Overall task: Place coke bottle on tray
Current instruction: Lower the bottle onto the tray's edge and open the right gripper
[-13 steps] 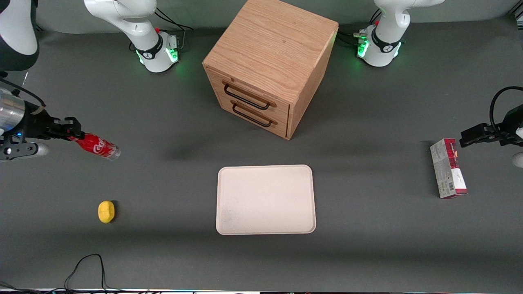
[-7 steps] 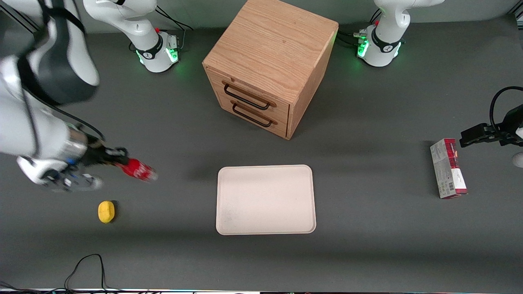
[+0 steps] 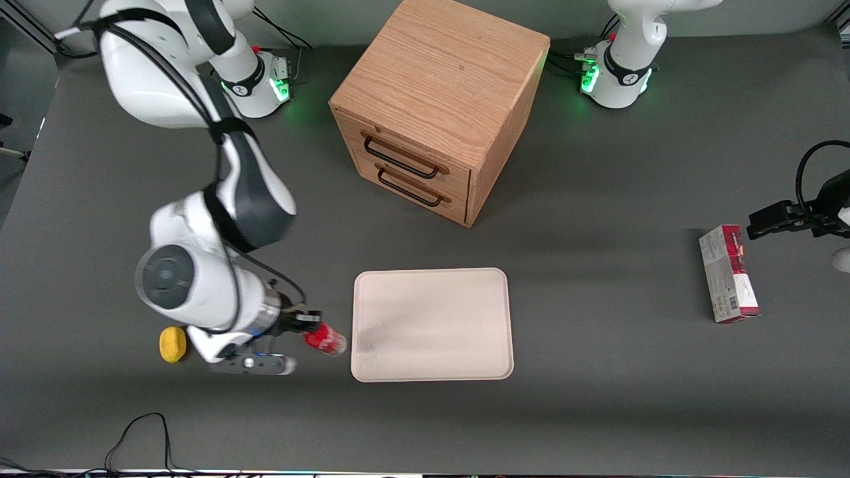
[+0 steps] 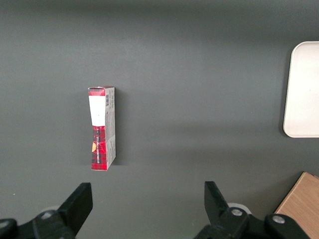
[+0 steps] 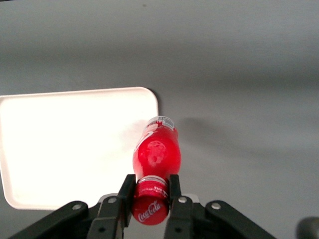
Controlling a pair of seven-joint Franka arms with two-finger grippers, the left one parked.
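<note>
My right gripper (image 3: 307,325) is shut on the red cap of the coke bottle (image 3: 325,340) and holds it lifted, base pointing toward the tray (image 3: 431,324). The bottle hangs just beside the tray's edge at the working arm's end, near the corner closest to the front camera. In the right wrist view the gripper (image 5: 150,191) clamps the cap between both fingers, and the bottle (image 5: 156,152) points down over the table beside the cream-white tray (image 5: 70,144). The tray lies flat with nothing on it.
A wooden two-drawer cabinet (image 3: 435,106) stands farther from the front camera than the tray. A yellow lemon-like lump (image 3: 172,344) lies by the working arm's wrist. A red-and-grey carton (image 3: 728,273) lies toward the parked arm's end, also in the left wrist view (image 4: 102,127).
My right arm has swung in from the working arm's end of the table, carrying the bottle toward the tray and nearer the front camera. The bottle now hangs beside the tray's edge.
</note>
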